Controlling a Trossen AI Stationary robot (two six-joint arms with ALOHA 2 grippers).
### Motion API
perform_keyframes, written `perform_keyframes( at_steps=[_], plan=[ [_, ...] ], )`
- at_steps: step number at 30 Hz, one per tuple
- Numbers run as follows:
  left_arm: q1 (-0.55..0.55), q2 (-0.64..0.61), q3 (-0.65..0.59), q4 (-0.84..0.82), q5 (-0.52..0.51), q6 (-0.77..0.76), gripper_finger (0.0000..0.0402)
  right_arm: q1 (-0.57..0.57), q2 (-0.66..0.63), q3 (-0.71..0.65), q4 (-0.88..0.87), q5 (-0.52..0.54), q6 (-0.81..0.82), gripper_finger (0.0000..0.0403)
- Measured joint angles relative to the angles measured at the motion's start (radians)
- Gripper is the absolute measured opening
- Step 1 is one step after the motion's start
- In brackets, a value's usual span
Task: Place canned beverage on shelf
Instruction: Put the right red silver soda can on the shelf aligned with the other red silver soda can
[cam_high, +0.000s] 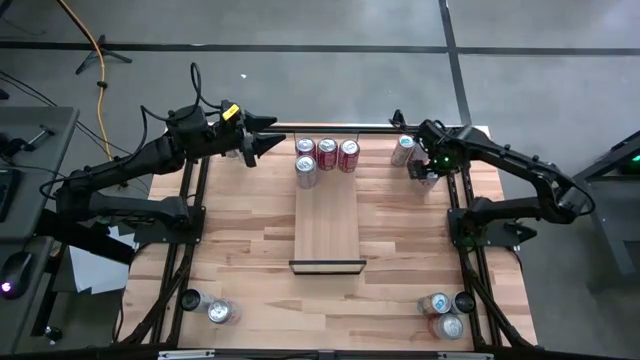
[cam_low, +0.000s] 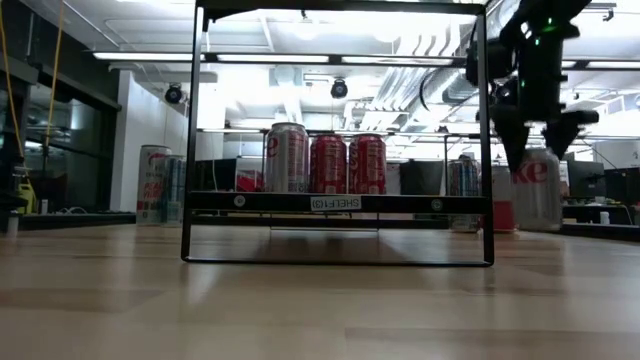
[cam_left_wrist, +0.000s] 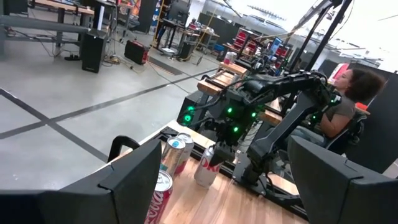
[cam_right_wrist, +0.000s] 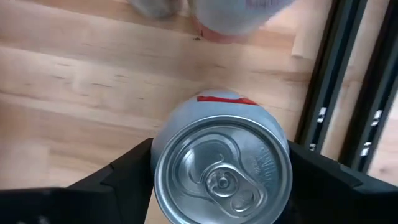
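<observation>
Butcher-block wooden counter (cam_high: 250, 250), near edge: spare cans. Mid: light wood shelf (cam_high: 327, 225), four cans at its far end. Far right: right gripper (cam_high: 428, 167) fingers straddling silver red-marked can (cam_right_wrist: 222, 163), now clamped. Risk: off-centre grip tips it. Left gripper (cam_high: 262, 146) open, empty, far left.

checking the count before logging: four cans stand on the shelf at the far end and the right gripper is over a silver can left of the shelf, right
One thing is off: the silver can under the right gripper stands right of the shelf, not left, as the high view shows. The four cans at the shelf's far end are correct.
</observation>
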Motion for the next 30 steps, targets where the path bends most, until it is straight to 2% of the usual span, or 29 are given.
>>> perform_keyframes(
  at_steps=[5,12,19,25,30],
  plan=[
    [0.0,-0.003,0.0,0.002,0.0,0.0,0.0298,0.013,-0.033,0.183,-0.112,-0.032,-0.066,0.0285],
    [0.0,-0.003,0.0,0.001,0.0,0.0,0.0298,0.12,-0.024,0.497,-0.143,-0.034,-0.115,0.0285],
    [0.0,-0.003,0.0,0.009,0.0,-0.001,0.0298,0.217,0.031,0.598,-0.133,-0.025,-0.072,0.0285],
    [0.0,-0.003,0.0,0.018,0.0,0.0,0.0298,0.39,0.174,0.635,0.033,-0.103,-0.082,0.0285],
    [0.0,-0.003,0.0,0.019,0.0,0.001,0.0298,0.5,0.363,0.793,0.051,-0.117,-0.195,0.0285]
  ],
)
